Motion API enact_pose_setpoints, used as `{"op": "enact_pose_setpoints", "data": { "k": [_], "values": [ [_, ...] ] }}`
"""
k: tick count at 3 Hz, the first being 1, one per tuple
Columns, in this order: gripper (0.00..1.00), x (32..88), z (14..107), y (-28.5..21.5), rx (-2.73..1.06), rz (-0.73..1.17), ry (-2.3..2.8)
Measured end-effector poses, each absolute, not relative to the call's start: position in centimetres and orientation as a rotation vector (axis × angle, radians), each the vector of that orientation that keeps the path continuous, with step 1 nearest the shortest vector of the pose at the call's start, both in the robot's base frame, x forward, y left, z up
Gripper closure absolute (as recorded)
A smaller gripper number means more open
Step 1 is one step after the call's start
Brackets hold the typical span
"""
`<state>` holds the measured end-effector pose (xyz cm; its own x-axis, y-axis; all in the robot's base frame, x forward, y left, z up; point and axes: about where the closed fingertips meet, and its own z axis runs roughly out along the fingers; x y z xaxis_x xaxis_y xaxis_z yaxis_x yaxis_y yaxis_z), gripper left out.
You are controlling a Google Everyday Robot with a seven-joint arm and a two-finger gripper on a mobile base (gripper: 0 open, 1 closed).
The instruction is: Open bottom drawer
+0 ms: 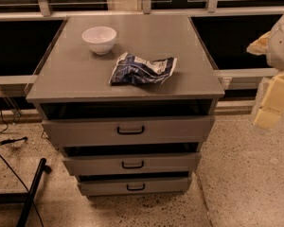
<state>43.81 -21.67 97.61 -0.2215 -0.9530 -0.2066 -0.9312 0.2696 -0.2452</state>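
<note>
Speckled floor (236, 174) takes up the foreground, with a black stand leg (32, 188) and loose cables (4, 141) at lower left. Next we log the grey cabinet: the bottom drawer (161, 185) sits lowest in the stack, just above the floor, with its small black handle (136, 187) centred on the front. We see only a thin dark strip above that front, and it looks much like the strips over the other two. So we judge the drawer shut, or as good as shut. Above it come the middle drawer (170, 163) and the top drawer (180, 129), each with its own black bar handle.

At the right edge the end effector (270, 109) hangs beside the cabinet above worktop height, well apart from the bottom handle and touching nothing. It is spread wide, and we see nothing held in it.

Farther back, the worktop (146, 37) carries a crumpled blue-and-white bag (142, 69) and, behind it to the left, a white bowl (99, 39). The two are near each other but apart. Dark windows (19, 46) and a pale rail (132, 14) close the scene.

Progress: nothing done that we can see. All of it is left: come down and across to the lowest handle, grip it, and pull the drawer out.
</note>
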Motion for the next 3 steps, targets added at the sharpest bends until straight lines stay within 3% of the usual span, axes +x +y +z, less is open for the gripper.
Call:
{"op": "enact_pose_setpoints", "data": {
  "k": [3],
  "values": [
    [0.00, 42.7, 91.9, -20.5, -1.672, -0.060, 2.201]
  ]
}}
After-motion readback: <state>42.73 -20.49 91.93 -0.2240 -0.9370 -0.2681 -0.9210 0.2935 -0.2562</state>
